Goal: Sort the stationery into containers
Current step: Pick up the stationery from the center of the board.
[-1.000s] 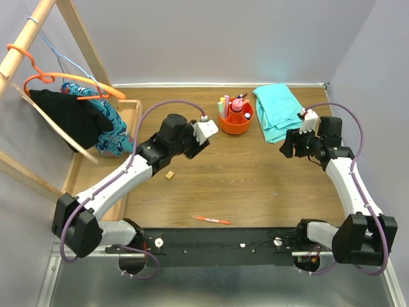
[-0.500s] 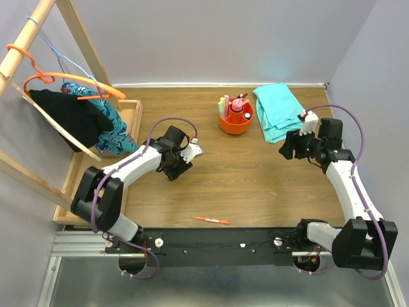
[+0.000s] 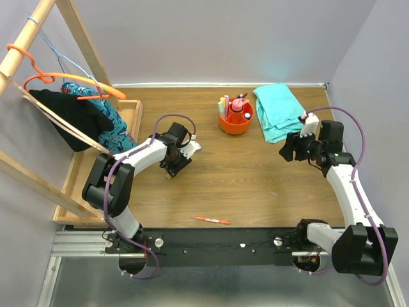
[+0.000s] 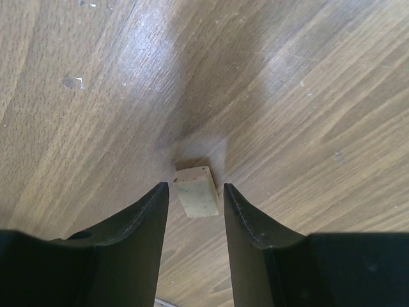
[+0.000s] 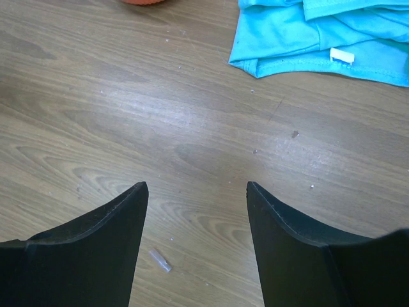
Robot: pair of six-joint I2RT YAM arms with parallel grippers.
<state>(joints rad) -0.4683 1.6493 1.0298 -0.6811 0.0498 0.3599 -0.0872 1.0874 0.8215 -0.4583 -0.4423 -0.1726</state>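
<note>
Straddling the small tan rectangular eraser [image 4: 197, 194], the left gripper [image 4: 194, 187] was low over the brown wood-grain table [image 3: 255, 185]; its jaws were narrowly apart, one black finger [image 4: 144, 220] on each side of the eraser, slim gaps visible on both sides, so nothing gripped; the eraser lay flat on the table, left of centre, well apart from the round bright orange plastic tub [image 3: 234, 128]; the tub stood at the far middle, with a pink bottle [image 3: 237, 109] and pastel highlighters [image 3: 223, 102] upright inside, compartments visible; a thin red pen [image 3: 211, 220] lay alone near the near edge; the right gripper [image 5: 196, 185] hovered over bare wood at the right, jaws wide, holding nothing; the crumpled teal cloth [image 3: 278, 112] lay just right of the tub, on the far side of that gripper; a tiny clear scrap [image 5: 160, 261] sat on the table below its fingers.
</note>
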